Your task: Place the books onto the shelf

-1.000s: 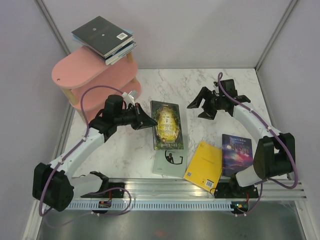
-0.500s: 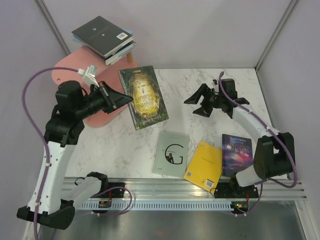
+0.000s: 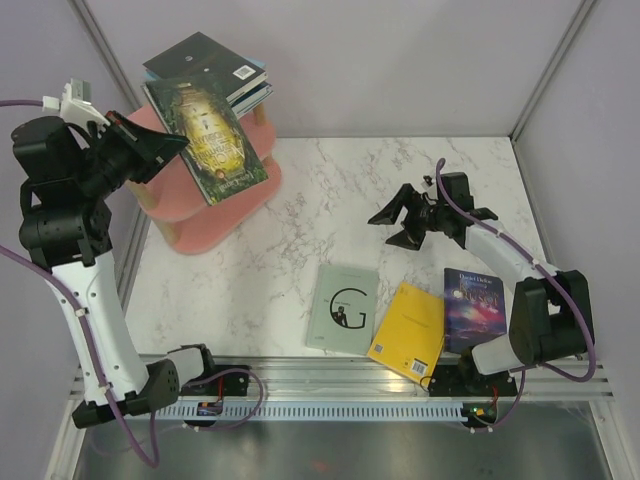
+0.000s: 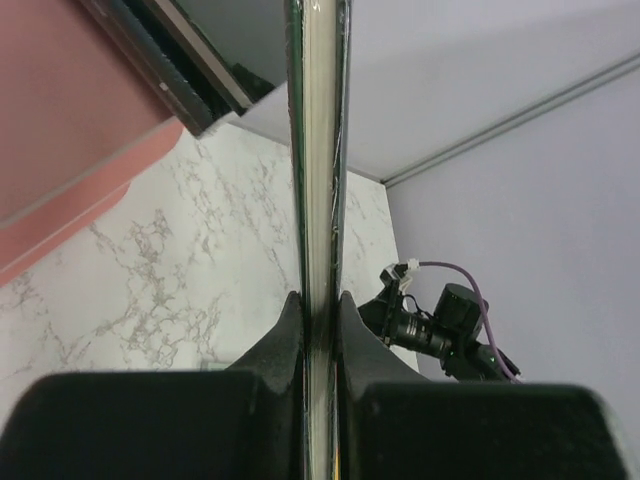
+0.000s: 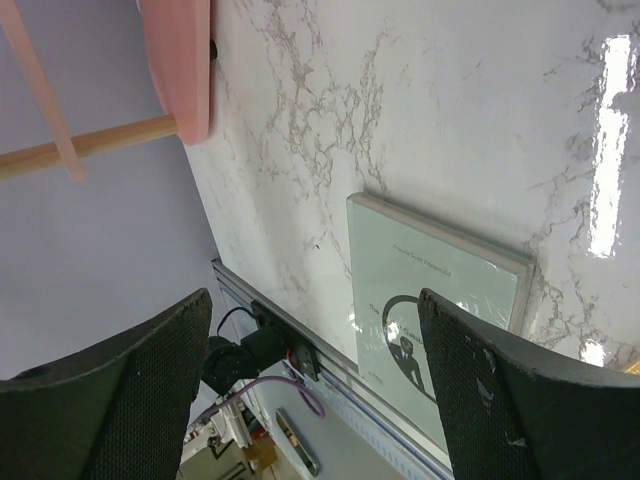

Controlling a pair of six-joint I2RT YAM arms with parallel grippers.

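Shelf [image 3: 205,222] top tier: book stack [image 3: 212,62]. Left gripper [image 3: 178,143] clamps dark fantasy book [image 3: 208,128] over shelf; right gripper [image 3: 383,229] wide, empty.

The pink three-tier shelf [image 3: 212,215] carries a stack of books [image 3: 208,72] on its top board, black cover uppermost. The dark fantasy book [image 3: 207,125] hangs tilted, cover up, over the shelf's right side, pinched at its edge by the left tool [image 3: 165,145]. Well right of the shelf, three books lie flat: the grey-green "G" book [image 3: 343,308] nearest, then the yellow book [image 3: 408,331], and the purple galaxy book [image 3: 473,305] farthest.
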